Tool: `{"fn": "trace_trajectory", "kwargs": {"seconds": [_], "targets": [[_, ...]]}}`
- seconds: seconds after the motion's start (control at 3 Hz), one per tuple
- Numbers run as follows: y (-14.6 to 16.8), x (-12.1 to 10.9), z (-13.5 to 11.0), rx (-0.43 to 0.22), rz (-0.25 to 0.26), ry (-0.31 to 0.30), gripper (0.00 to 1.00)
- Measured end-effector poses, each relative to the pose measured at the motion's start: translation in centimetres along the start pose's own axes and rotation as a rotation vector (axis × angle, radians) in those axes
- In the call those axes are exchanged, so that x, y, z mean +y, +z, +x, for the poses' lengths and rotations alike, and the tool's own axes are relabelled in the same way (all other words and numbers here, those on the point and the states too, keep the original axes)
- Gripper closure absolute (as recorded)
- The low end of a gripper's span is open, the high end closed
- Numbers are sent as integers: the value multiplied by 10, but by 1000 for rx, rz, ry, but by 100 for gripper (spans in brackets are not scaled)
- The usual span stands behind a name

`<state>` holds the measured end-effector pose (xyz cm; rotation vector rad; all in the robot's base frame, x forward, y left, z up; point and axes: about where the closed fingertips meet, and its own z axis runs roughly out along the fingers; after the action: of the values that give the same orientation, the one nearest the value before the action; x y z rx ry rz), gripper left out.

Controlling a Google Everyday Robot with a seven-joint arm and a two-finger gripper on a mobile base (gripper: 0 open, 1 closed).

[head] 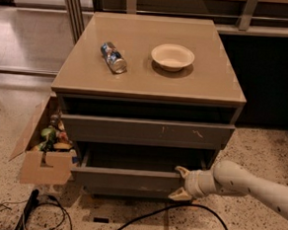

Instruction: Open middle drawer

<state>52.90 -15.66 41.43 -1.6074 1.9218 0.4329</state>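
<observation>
Right, the middle drawer [125, 177] sits partway out of the cabinet [151, 83], its plain front standing proud of the scratched top drawer front [143, 132] above it, with a dark gap showing the inside. So the job looks well begun but not finished; I'd say there's more travel left before it counts as fully open.

The gripper [180, 182] is down at the right end of that drawer front. Its fingers [181, 170] are spread apart, one up at the top edge and one lower against the face, rather than pinched tight on anything.

Up on the cabinet top, a can [113, 57] lies on its side toward the left, and a pale bowl [172, 56] rests toward the back right; neither is in the drawer's path.

Down on the floor, a cardboard box [44, 167] full of oddments stands hard by the drawer's left corner, and that looks like the tightest spot. A black cable [141, 218] loops across the floor in front, under the arm, and could snag as the arm draws back.
</observation>
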Motion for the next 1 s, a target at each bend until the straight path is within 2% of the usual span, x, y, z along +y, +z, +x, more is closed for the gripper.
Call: {"fn": "trace_trajectory", "kwargs": {"seconds": [0.67, 1.0], "targets": [[-8, -1, -6, 0, 0, 0, 90], [-12, -2, -9, 0, 0, 0, 100]]}}
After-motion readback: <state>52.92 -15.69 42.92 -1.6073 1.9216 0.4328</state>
